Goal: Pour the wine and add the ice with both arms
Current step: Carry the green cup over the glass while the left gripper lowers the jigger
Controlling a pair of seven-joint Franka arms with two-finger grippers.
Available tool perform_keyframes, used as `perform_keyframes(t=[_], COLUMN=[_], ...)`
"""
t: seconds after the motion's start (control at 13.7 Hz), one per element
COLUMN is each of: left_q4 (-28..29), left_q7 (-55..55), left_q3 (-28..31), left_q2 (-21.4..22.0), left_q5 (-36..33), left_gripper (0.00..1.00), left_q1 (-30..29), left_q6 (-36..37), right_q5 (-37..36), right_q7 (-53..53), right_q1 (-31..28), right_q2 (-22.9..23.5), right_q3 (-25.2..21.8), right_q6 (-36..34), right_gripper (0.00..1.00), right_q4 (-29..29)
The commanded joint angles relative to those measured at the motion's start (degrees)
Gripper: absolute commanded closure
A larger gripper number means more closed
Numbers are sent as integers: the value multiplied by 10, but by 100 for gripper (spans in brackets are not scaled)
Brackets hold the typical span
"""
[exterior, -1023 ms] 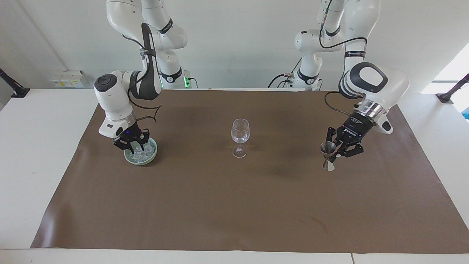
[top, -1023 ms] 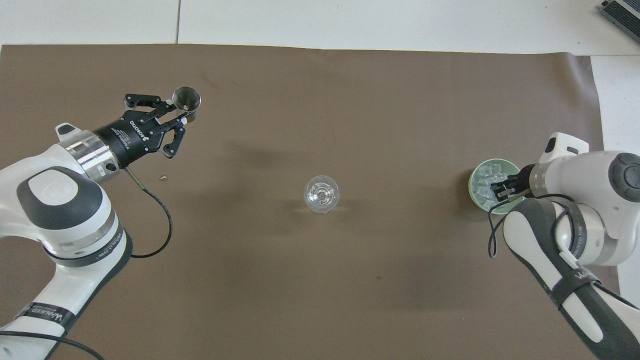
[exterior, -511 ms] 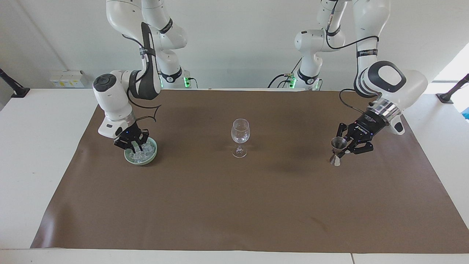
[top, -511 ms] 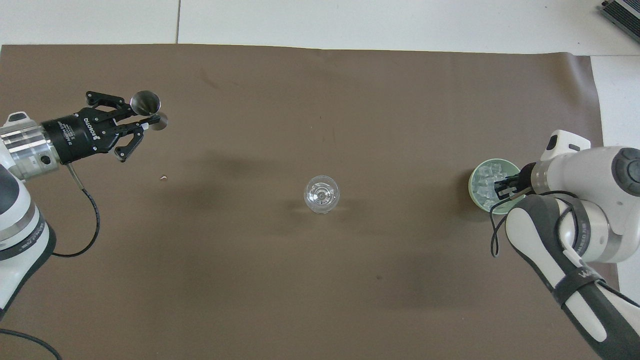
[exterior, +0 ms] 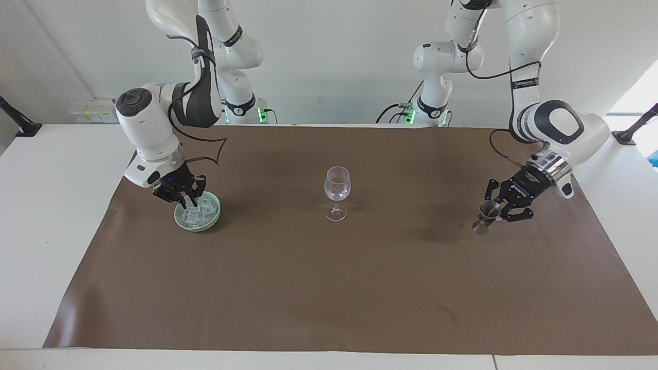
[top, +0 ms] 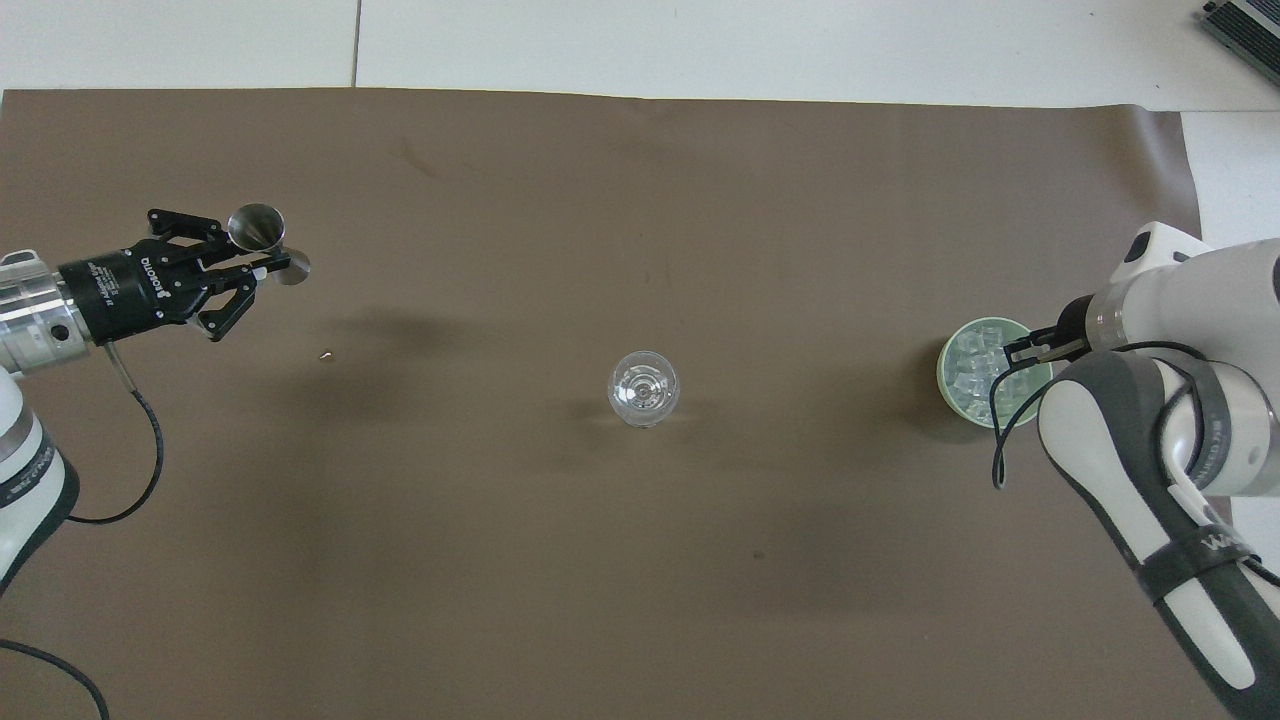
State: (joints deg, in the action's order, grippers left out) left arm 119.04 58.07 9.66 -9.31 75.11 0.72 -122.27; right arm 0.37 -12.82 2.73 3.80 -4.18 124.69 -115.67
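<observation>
Closest in, toward the right arm's end of the worktop: right pincer low over the pale green bowl, tips down at the heap of ice. Impossible to tell whether spread or pinching a cube. Likely the ice-picking step.

Risks here:
- Slippery, glassy cubes, so easy to squirt one out of a light pinch and drop it on the mat on the way across.
- Easy to catch the bowl's rim on the way up and drag or tip the bowl.

About level with the bowl, at mid-worktop: wine glass, upright on its stem, well apart from both pincers. Tall and top-heavy, so likely to topple at any sideways knock to the rim or from a cube let go from too high. Nothing in the path between bowl and glass.

Toward the left arm's end, up over the brown mat: left pincer pressed onto the waist of a steel jigger, tilted rather than level. Contents not visible; any wine inside could spill onto the mat.

Farther out: only a small pale speck on the mat, then bare mat to the worktop's edge.
</observation>
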Motion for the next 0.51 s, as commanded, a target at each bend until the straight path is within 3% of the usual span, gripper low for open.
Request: perform_keyframes(t=[0.0,0.29,0.44], left_q4=[50,104,128], left_q7=[-67,-127,-159], left_q3=[0,4,4], left_q2=[7,12,19], left_q5=[23,49,81], left_gripper=[100,100,100], left_q1=[-12,-17,-17], left_q6=[14,10,9], right_q5=[9,16,62], right_q7=[101,297,366], right_q1=[-1,-1,-1], right_q2=[-11,-8,-6], right_q3=[35,97,124], right_q6=[-28,-31,-27], right_gripper=[100,100,100], right_q4=[32,87,113])
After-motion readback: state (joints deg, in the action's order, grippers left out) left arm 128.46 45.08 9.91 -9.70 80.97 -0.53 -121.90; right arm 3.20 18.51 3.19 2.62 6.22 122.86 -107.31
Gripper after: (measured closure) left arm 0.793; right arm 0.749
